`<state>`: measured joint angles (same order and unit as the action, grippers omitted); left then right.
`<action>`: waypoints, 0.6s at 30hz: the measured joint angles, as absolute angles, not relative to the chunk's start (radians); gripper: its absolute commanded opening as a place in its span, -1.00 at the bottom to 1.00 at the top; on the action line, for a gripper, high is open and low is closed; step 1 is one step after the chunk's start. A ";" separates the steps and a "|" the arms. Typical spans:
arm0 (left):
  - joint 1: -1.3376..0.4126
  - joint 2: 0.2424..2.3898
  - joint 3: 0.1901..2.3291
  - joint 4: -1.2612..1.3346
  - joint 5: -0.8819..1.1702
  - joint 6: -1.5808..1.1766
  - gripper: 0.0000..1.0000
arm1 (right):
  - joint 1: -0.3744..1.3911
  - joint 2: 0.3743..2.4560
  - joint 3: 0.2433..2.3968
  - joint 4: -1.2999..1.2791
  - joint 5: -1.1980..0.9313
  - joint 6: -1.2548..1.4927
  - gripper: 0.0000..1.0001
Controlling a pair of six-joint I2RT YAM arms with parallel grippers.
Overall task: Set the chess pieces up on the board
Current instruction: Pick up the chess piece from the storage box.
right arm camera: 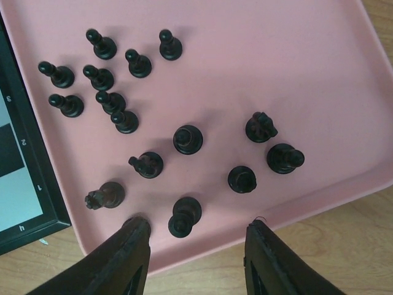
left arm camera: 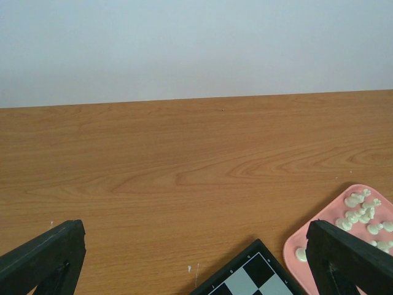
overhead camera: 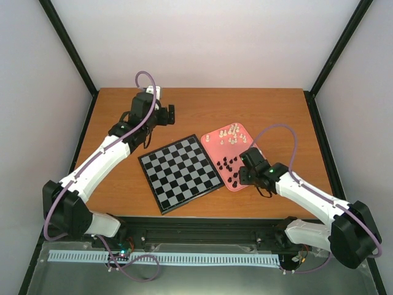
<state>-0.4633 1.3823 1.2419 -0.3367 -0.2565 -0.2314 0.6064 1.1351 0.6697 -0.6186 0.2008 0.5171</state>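
Table (overhead camera: 202, 101): R pincer (right arm camera: 198, 232) over tray (right arm camera: 276, 55) edge

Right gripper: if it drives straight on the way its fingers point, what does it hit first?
The right gripper would likely meet the black chess piece standing between its open fingers, else the pink rounded tray beneath; depth is unclear.

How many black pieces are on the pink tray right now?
15. Eight pawns cluster on the tray's upper left in the right wrist view; seven larger pieces lie nearer the fingers. Another may hide behind a finger.
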 measured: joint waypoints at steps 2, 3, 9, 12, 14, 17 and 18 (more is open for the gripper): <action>-0.463 1.389 1.242 -0.337 -0.259 -0.231 0.99 | 0.606 1.143 0.662 -0.612 0.197 0.519 -0.17; -0.463 1.393 1.242 -0.337 -0.260 -0.231 0.99 | 0.607 1.148 0.657 -0.607 0.196 0.520 -0.18; -0.463 1.401 1.242 -0.337 -0.262 -0.231 0.99 | 0.607 1.184 0.642 -0.590 0.187 0.521 -0.24; -0.463 1.401 1.242 -0.337 -0.263 -0.231 1.00 | 0.607 1.196 0.641 -0.583 0.183 0.521 -0.24; -0.463 1.402 1.242 -0.337 -0.265 -0.231 0.99 | 0.607 1.201 0.640 -0.579 0.179 0.521 -0.24; -0.463 1.403 1.242 -0.337 -0.266 -0.231 0.99 | 0.607 1.214 0.640 -0.570 0.175 0.521 -0.28; -0.463 1.404 1.242 -0.337 -0.266 -0.231 0.99 | 0.607 1.221 0.639 -0.567 0.173 0.521 -0.30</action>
